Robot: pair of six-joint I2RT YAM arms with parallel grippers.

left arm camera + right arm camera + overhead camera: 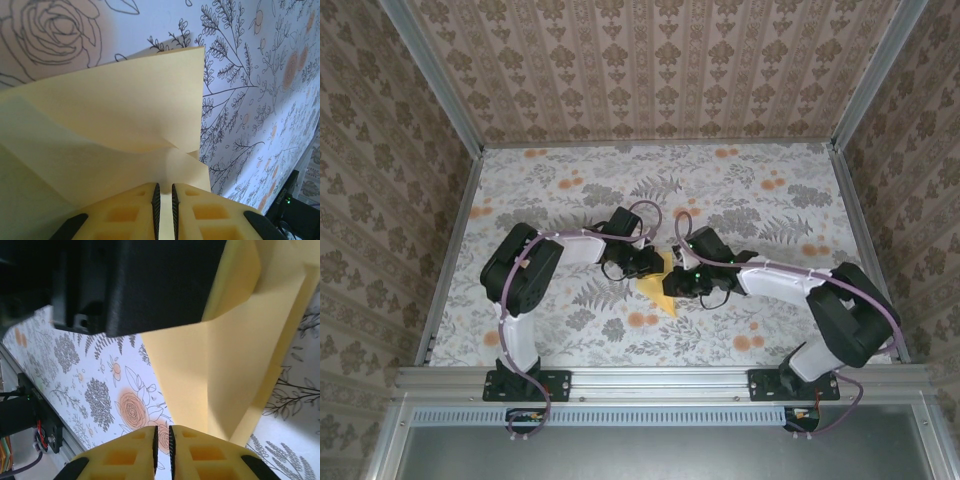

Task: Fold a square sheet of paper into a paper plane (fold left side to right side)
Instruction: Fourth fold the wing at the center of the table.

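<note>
1. When seen from above and behind the bases: two black-and-white robot arms, left arm (525, 275) and right arm (845, 315), both bent inward over one flower-printed tablecloth (770, 220). One thin yellow-orange sheet of paper (661, 293) at mid-table between the wrists, folded to a point aimed at the near edge. Left gripper (647, 266) at its upper left edge, right gripper (688, 282) at its right edge. Too small here to judge either pair of jaws.
2. From the left wrist: one pair of yellow moulded fingers (125, 217), with the left gripper (164, 187) clamped on the sheet of paper (115, 115) and a sliver of yellow pinched in the thin slit between the pads. Two overlapping flaps counted, meeting at a crease just ahead of the fingertips, with a soft shadow on the tablecloth (250, 75) behind. One dark housing with a green light (292, 202) at lower right. Makes plain the pinch and the layering, unreadable from overhead.
3. From the right wrist: one pair of yellow fingers (210, 457), the right gripper (162, 429) with pads almost together. Sheet of paper (235, 370) running down to the tip of one finger. Cannot tell whether its edge sits in the slit. One blurred black block (150, 285) over the paper's top. Adds orange rose prints on the tablecloth (100, 385), seen close.
</note>
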